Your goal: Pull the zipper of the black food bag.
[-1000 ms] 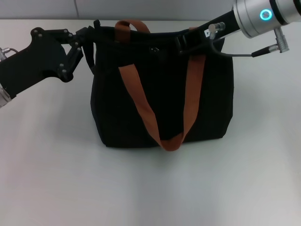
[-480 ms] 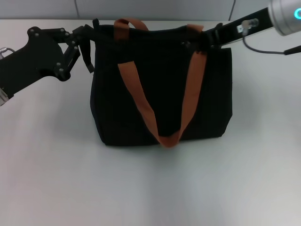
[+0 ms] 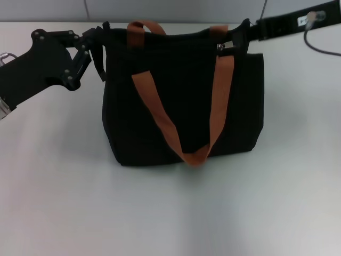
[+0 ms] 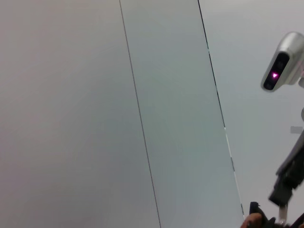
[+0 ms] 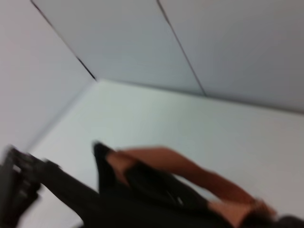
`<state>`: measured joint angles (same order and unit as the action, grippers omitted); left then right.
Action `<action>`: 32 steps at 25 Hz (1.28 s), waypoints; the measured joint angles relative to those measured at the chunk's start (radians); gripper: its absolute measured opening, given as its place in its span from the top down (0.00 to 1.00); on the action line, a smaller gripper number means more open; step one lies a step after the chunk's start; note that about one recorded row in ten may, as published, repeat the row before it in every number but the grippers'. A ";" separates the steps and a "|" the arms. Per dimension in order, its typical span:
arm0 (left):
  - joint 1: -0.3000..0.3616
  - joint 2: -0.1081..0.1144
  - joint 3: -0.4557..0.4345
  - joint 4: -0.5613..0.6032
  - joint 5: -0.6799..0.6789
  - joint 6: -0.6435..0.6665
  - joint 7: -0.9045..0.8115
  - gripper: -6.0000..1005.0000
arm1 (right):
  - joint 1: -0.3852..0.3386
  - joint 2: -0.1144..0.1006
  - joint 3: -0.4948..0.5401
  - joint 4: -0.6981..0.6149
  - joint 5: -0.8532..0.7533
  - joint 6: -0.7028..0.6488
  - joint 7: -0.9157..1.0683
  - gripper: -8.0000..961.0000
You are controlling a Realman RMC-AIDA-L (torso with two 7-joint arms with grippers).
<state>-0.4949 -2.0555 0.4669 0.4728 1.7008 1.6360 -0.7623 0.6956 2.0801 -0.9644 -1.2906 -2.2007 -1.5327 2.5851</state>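
The black food bag [image 3: 181, 106] stands upright mid-table, one brown-orange handle [image 3: 160, 120] hanging down its front, the other at the back of the top. My left gripper [image 3: 100, 47] is shut on the bag's top left corner and holds it. My right gripper [image 3: 237, 41] is at the bag's top right end, shut on the zipper; its small silver pull tab [image 3: 220, 48] shows just beside the fingertips. The right wrist view shows the bag's top [image 5: 142, 199] and a handle [image 5: 190, 168], blurred. The zip line itself is hard to make out against the black fabric.
The bag sits on a white table [image 3: 170, 213] with a grey panelled wall behind. A cable [image 3: 319, 45] hangs from my right arm. The left wrist view shows wall panels and the robot's head camera [image 4: 281, 69].
My right gripper has moved right along the bag's top edge, from near the middle to the right end, taking the silver pull tab with it. The left gripper has held its place.
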 joint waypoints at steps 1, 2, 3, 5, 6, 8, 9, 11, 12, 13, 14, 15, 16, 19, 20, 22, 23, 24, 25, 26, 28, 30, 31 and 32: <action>-0.001 -0.001 0.001 0.000 0.000 -0.001 0.000 0.94 | -0.010 0.000 0.016 0.002 0.037 0.000 -0.019 0.97; -0.001 -0.002 0.002 0.000 0.000 -0.002 0.000 0.94 | -0.022 0.000 0.037 0.009 0.078 -0.001 -0.046 0.96; -0.001 -0.002 0.002 0.000 0.000 -0.002 0.000 0.94 | -0.037 -0.001 0.063 0.025 0.127 -0.002 -0.083 0.95; -0.001 -0.003 0.003 0.000 0.000 -0.002 0.000 0.94 | -0.065 -0.003 0.104 0.065 0.225 -0.007 -0.159 0.93; 0.000 -0.004 0.004 -0.001 -0.001 -0.002 0.000 0.94 | -0.081 -0.006 0.127 0.093 0.282 -0.012 -0.209 0.92; 0.001 -0.004 0.005 -0.002 -0.001 -0.002 0.000 0.94 | -0.114 -0.015 0.169 0.165 0.411 -0.032 -0.330 0.90; 0.002 -0.004 0.006 -0.003 -0.001 -0.003 -0.001 0.94 | -0.132 -0.019 0.188 0.214 0.489 -0.054 -0.402 0.89; 0.004 -0.004 0.006 -0.004 0.000 -0.004 -0.012 0.94 | -0.159 -0.031 0.206 0.299 0.606 -0.110 -0.532 0.79; 0.004 -0.005 0.007 -0.004 0.003 -0.008 -0.028 0.94 | -0.168 -0.036 0.208 0.335 0.642 -0.144 -0.582 0.69; 0.004 -0.005 0.007 -0.004 0.003 -0.008 -0.028 0.94 | -0.180 -0.043 0.210 0.387 0.685 -0.195 -0.668 0.65; 0.005 -0.005 0.007 -0.004 0.003 -0.012 -0.035 0.94 | -0.187 -0.048 0.209 0.428 0.709 -0.239 -0.734 0.60; 0.007 -0.005 0.007 -0.004 0.004 -0.017 -0.042 0.94 | -0.193 -0.053 0.210 0.476 0.722 -0.287 -0.807 0.56; 0.009 -0.005 0.007 -0.005 0.004 -0.020 -0.045 0.94 | -0.199 -0.057 0.209 0.520 0.727 -0.340 -0.886 0.51; 0.020 -0.005 0.007 -0.005 0.005 -0.024 -0.055 0.94 | -0.225 -0.061 0.205 0.618 0.689 -0.424 -1.097 0.43; 0.021 -0.005 0.007 -0.005 0.005 -0.024 -0.057 0.94 | -0.234 -0.061 0.203 0.638 0.659 -0.426 -1.148 0.41; 0.022 -0.005 0.008 -0.005 0.007 -0.023 -0.080 0.94 | -0.248 -0.058 0.201 0.663 0.591 -0.426 -1.220 0.37; 0.023 -0.005 0.009 -0.005 0.009 -0.023 -0.093 0.94 | -0.251 -0.054 0.200 0.670 0.553 -0.425 -1.246 0.35; 0.023 -0.005 0.009 -0.005 0.009 -0.024 -0.100 0.94 | -0.254 -0.049 0.199 0.675 0.508 -0.423 -1.265 0.33; 0.022 -0.005 0.010 -0.005 0.010 -0.025 -0.110 0.94 | -0.255 -0.042 0.198 0.677 0.472 -0.416 -1.273 0.31; 0.023 -0.004 0.011 -0.005 0.010 -0.027 -0.120 0.94 | -0.255 -0.035 0.197 0.677 0.429 -0.401 -1.279 0.29; 0.028 -0.004 0.012 -0.005 0.011 -0.033 -0.142 0.94 | -0.255 -0.022 0.197 0.681 0.365 -0.362 -1.290 0.25; 0.037 -0.002 0.013 -0.004 0.011 -0.037 -0.175 0.94 | -0.251 -0.011 0.197 0.700 0.317 -0.325 -1.318 0.21; 0.041 0.000 0.013 -0.002 0.013 -0.038 -0.199 0.94 | -0.249 -0.009 0.196 0.711 0.302 -0.310 -1.334 0.19; 0.044 0.006 0.015 0.003 0.022 -0.036 -0.242 0.94 | -0.244 -0.005 0.195 0.736 0.276 -0.282 -1.371 0.17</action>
<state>-0.4505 -2.0491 0.4822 0.4757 1.7228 1.5998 -1.0043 0.4514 2.0751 -0.7691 -0.5542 -1.9243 -1.8150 1.2140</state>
